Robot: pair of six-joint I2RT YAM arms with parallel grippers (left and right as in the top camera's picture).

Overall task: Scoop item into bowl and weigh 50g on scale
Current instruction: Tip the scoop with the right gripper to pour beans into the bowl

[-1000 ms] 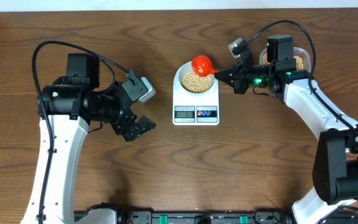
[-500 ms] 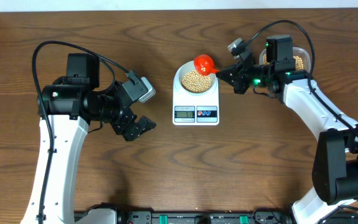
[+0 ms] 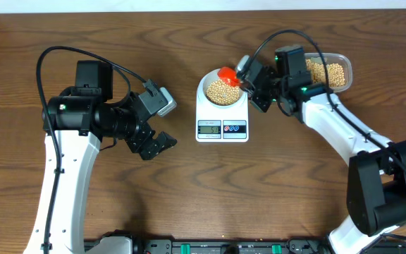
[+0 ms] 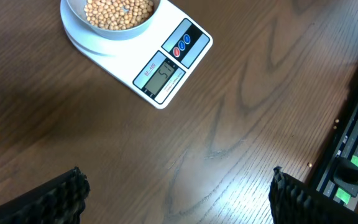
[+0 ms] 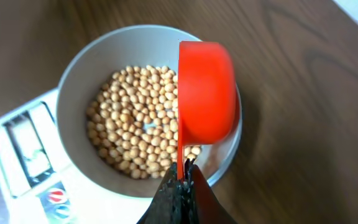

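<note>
One red scoop [image 5: 207, 93], pinched by right gripper [image 5: 181, 179], has tipped over the bowl [image 5: 73, 78]; beans [image 5: 132, 121] presumably discharged; left gripper [image 3: 158, 143] spread.

Table [image 3: 189, 190] is dark wood with visible grain and a low satin sheen. Scale [image 3: 222, 129] looks like smooth white plastic, slightly glossy. Bowl [image 5: 79, 74] is smooth and matt-ish, beans [image 5: 132, 118] smooth and dull, red scoop [image 5: 207, 93] shiny plastic, tub [image 3: 340, 67] at 2 o'clock clear plastic.
</note>
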